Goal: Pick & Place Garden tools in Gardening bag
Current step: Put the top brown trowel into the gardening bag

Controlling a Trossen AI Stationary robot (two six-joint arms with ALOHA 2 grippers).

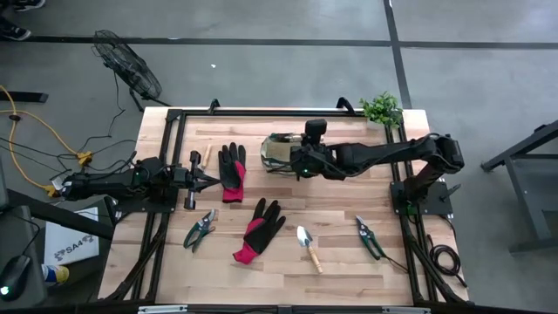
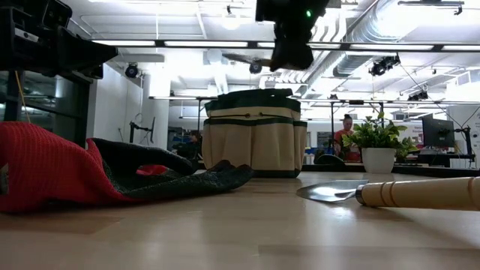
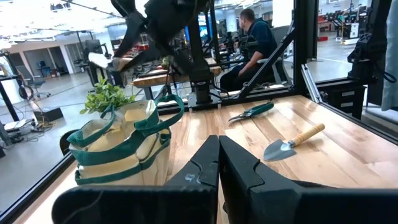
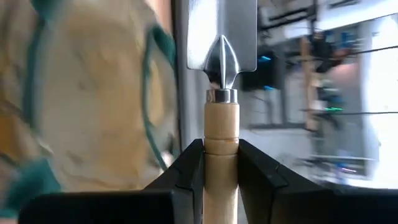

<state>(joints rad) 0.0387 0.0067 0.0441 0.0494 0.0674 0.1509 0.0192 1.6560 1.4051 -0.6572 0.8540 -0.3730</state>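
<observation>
Wooden tabletop point(image 1: 349, 262), workshop behind. Trowel point(image 4: 221, 124) pinched by handle in right gripper point(image 4: 221, 163), blade forward, above gardening bag point(image 1: 281, 153) at table's rear. Judgement: centre over bag mouth, tip blade down before release. Left gripper point(image 3: 218, 163) pressed together, waiting near glove point(image 1: 232, 171).

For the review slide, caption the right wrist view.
Right end effector shut on a trowel, held beside the bag.
</observation>
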